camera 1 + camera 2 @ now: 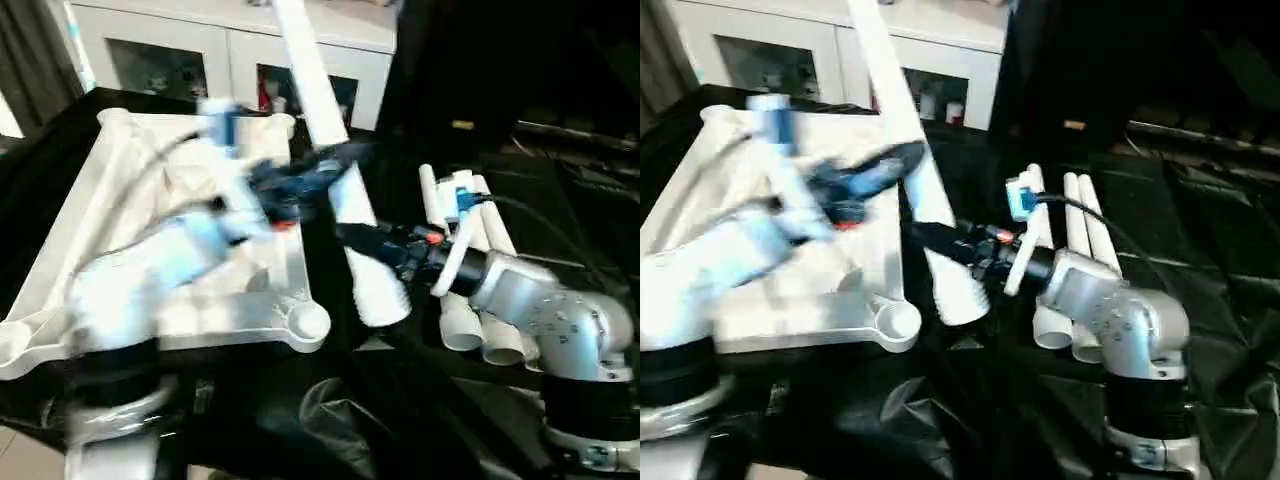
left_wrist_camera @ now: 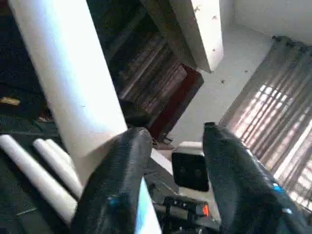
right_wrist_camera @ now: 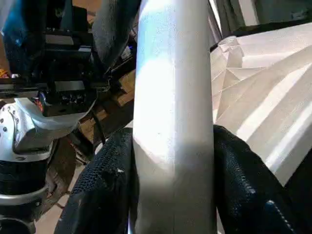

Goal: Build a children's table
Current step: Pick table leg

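A long white tapered tube leg (image 1: 318, 105) rises between black gripper fingers (image 3: 105, 187), beside a white ribbed plastic tabletop (image 1: 120, 215) on black cloth (image 1: 1200, 260).

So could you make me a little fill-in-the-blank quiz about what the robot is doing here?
1. The right pincer is clamped on a long white ____.
2. Beside the right arm, ____ spare legs lie side by side on the black cloth.
3. The table top lies with its ____ underside facing up.
4. The left pincer has one finger against the held leg and its jaws stand ____.

Missing words: leg; three; ribbed; open
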Motion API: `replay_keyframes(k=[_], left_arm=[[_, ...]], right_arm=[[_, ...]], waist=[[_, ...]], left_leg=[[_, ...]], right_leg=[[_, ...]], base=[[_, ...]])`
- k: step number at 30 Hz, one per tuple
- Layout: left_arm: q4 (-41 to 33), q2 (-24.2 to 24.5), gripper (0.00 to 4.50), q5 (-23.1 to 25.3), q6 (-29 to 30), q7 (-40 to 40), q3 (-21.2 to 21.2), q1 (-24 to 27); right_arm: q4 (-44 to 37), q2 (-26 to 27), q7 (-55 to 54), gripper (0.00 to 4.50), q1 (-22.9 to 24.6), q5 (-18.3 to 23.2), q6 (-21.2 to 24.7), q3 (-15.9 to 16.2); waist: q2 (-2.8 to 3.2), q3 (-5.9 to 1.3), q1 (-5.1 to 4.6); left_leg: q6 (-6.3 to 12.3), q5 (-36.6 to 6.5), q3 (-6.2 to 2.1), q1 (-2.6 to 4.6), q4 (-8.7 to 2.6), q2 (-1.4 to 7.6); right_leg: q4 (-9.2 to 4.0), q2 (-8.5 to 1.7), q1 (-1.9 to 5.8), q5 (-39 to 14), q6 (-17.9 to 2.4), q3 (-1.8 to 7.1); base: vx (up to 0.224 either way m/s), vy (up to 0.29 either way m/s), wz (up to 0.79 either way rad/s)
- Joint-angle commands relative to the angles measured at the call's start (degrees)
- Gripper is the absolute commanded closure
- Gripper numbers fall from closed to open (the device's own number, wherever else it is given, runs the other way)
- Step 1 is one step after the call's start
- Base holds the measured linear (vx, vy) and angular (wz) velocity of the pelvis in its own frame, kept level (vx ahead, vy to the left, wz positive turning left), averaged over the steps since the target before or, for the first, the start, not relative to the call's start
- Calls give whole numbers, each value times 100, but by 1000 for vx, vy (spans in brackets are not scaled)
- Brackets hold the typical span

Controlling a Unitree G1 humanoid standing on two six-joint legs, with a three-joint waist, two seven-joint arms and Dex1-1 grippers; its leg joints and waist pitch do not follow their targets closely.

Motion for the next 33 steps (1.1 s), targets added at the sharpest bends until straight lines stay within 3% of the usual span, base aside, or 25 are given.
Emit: replay_keyframes(k=[1, 9, 11, 12, 14, 23, 26, 27, 30, 33], left_arm=[[14, 86, 208, 139, 45, 89, 39, 71], [296, 71, 152, 293, -93, 209, -190, -25], [413, 57, 144, 344, -157, 222, -244, -77], [449, 55, 133, 360, -173, 219, -256, -93], [515, 30, 113, 353, -199, 240, -234, -138], [492, -397, 24, -203, -257, 87, -237, -427], [453, -439, 15, -110, -219, 51, -426, -384], [457, -457, 57, -57, -198, 52, -506, -362], [538, -481, 50, 85, -199, 140, -605, -355], [744, -542, 101, 206, -326, 408, -529, -458]], right_arm=[[-153, -45, 56, 266, -76, 188, -145, -179], [-222, -5, 31, 266, -114, 325, -190, -174], [-222, 10, 2, 266, -120, 317, -208, -172], [-216, 18, -13, 266, -125, 309, -218, -175], [-252, 8, -16, 266, -105, 325, -203, -191], [-286, -67, -22, 266, 74, 252, -241, 101], [-282, -50, -30, 266, 68, 226, -256, 146], [-285, -43, -34, 266, 63, 218, -261, 163], [-293, -33, -50, 266, 45, 221, -259, 177], [-299, -88, -59, 266, 46, 216, -292, 230]], waist=[[105, -368, 13], [112, -383, 39], [153, -387, 45], [130, -388, 38], [147, -388, 30], [137, -387, 46], [153, -376, 42], [149, -379, 39], [153, -385, 34], [150, -389, 31]], left_leg=[[-262, -562, -82, 19, -419, 223], [-256, -508, -79, 15, -414, 219], [-274, -464, -86, 12, -414, 219], [-279, -473, -84, 9, -413, 217], [-293, -483, -83, 14, -410, 216], [-276, -477, -82, -1, -398, 219], [-264, -524, -80, 0, -404, 217], [-268, -557, -84, 5, -406, 220], [-265, -500, -86, -2, -399, 218], [-259, -438, -85, -3, -393, 220]], right_leg=[[-480, -420, 280, -603, -812, 276], [-477, -435, 299, -430, -789, 284], [-465, -431, 295, -343, -815, 281], [-463, -427, 305, -303, -825, 279], [-460, -425, 301, -241, -872, 277], [-450, -443, 329, -196, -980, 279], [-473, -440, 322, -313, -949, 282], [-474, -436, 322, -379, -912, 281], [-468, -434, 329, -290, -887, 283], [-455, -430, 331, -178, -913, 282]], base=[[0, 0, 0], [0, 0, 0], [0, 0, 0], [0, 0, 0], [0, 0, 0], [0, 0, 0], [0, 0, 0], [0, 0, 0], [0, 0, 0], [0, 0, 0]])
